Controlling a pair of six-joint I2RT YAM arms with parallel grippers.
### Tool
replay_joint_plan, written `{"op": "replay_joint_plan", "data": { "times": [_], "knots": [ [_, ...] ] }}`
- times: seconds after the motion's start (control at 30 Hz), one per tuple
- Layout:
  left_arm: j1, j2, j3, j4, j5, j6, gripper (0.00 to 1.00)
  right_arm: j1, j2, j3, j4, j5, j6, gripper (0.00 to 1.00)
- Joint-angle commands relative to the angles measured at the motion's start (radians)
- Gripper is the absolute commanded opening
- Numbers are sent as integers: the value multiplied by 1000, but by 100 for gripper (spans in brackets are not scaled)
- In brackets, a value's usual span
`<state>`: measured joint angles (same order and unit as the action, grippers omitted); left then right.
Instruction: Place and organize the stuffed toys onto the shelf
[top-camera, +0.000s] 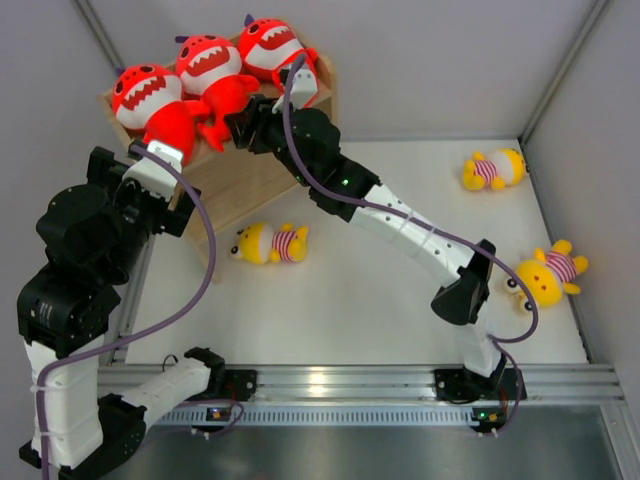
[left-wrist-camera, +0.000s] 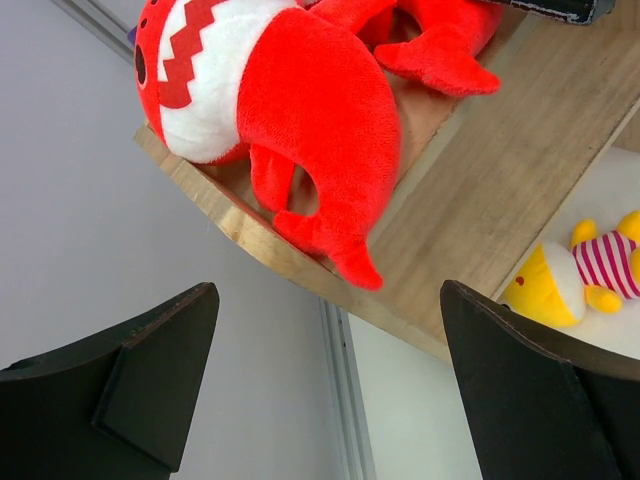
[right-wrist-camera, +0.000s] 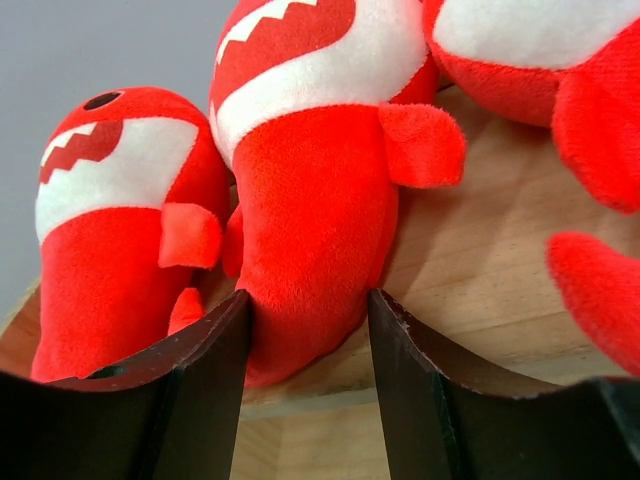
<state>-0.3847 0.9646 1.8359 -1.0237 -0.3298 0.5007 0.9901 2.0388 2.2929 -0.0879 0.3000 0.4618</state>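
At the upper left of the overhead view we see the shelf (top-camera: 235, 185), with three red sharks in a row on it. The left gripper (left-wrist-camera: 330, 390) hangs just below the left shark (top-camera: 150, 100), fingers spread wide and touching nothing; the right gripper (right-wrist-camera: 308, 300) has its open fingers around the tail end of the middle shark (top-camera: 212, 75); the right shark (top-camera: 272, 45) sits beside it. On the table (top-camera: 380, 310) lie three yellow dolls: the first doll (top-camera: 270, 243) just beside the shelf; the second doll (top-camera: 493, 170) and third doll (top-camera: 548, 275) well apart at the right edge.
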Motion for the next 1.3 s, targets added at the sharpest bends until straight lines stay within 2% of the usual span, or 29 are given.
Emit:
{"op": "replay_joint_plan", "data": {
  "times": [0.0, 0.13, 0.27, 0.4, 0.6, 0.7, 0.83, 0.87, 0.93, 0.97, 1.03, 1.07, 1.13, 1.17, 1.27],
  "knots": [
    [6, -1, -6, 59, 8, -2, 99, -28, -8, 43, -29, 103, -75, 50],
    [6, 2, -7, 59, 8, -2, 99, -30, -23, 45, -38, 67, -89, 50],
    [4, 2, -21, 59, 9, -1, 98, -28, -61, 25, -52, 16, -129, 55],
    [7, -26, -50, 59, 47, 4, 99, -16, -181, -59, -32, -47, -212, 66],
    [13, -38, -81, 59, 63, 12, 99, -11, -366, -121, -121, -47, -339, 78],
    [13, -44, -90, 59, 67, 9, 98, -25, -484, -199, -162, -49, -400, 81],
    [13, -59, -110, 57, 81, 6, 99, -97, -647, -395, -225, 66, -391, 82],
    [13, -64, -113, 57, 84, 4, 99, -135, -710, -436, -242, 47, -326, 82],
    [13, -70, -124, 56, 87, 2, 99, -310, -767, -574, -276, 2, -223, 82],
    [13, -72, -127, 56, 90, 4, 99, -438, -814, -623, -273, -13, -201, 81],
    [15, -73, -133, 56, 92, 2, 99, -562, -848, -758, -265, -25, -151, 81],
    [14, -73, -136, 54, 92, 1, 99, -691, -862, -800, -253, -63, -132, 82],
    [15, -78, -136, 53, 92, 2, 98, -830, -853, -920, -201, -122, -63, 81],
    [14, -81, -138, 50, 92, 1, 99, -966, -818, -955, -182, -186, -34, 80],
    [15, -86, -138, 45, 92, -1, 98, -1170, -685, -1039, -142, -272, 40, 75]
  ]
}}
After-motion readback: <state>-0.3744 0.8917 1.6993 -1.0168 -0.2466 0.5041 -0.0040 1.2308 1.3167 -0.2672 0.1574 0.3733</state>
